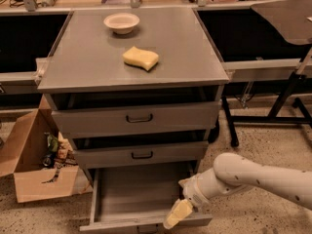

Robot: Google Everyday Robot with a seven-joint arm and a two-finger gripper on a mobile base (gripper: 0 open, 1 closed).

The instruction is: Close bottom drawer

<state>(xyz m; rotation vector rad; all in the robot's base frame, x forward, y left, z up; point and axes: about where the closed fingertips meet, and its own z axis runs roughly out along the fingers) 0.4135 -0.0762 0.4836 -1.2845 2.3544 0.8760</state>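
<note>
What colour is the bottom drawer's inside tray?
Grey, camera view; the tool is at the front edge of the bottom drawer.

Bottom drawer (131, 194): grey, pulled wide open, flat tray showing; tool (171, 220) over front-right rim.

White arm (263, 177) extended from right, hand (176, 214) low, angled down-left
</note>
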